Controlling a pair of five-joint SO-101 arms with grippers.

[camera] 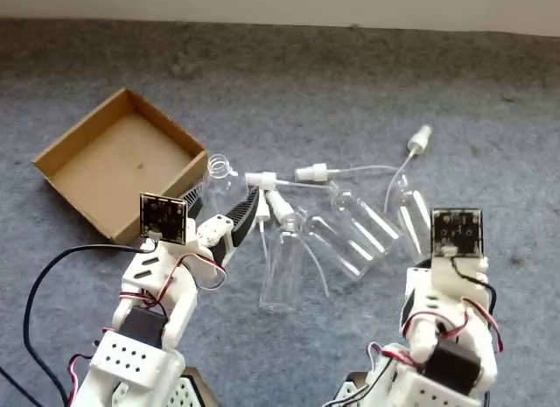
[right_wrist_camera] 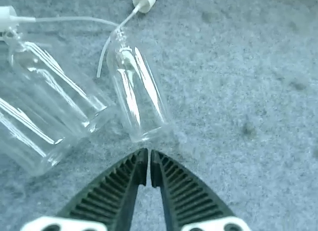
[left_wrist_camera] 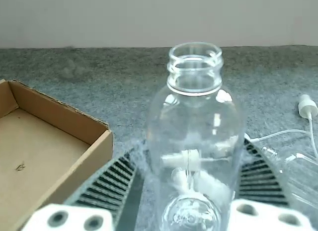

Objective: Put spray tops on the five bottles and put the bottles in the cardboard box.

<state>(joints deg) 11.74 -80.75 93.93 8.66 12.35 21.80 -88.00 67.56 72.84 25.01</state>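
Observation:
A clear bottle with a bare, open neck stands upright between the ribbed fingers of my left gripper, which is shut on it. From above, this bottle is beside the cardboard box, which holds nothing. Four more clear bottles lie uncapped on the carpet. White spray tops with thin tubes lie loose around them. My right gripper is shut with nothing in it, just short of the base of a lying bottle.
Grey carpet covers the whole surface. In the right wrist view, two more lying bottles rest beside the near one, and a spray top lies beyond it. Bare carpet stretches on that bottle's other side.

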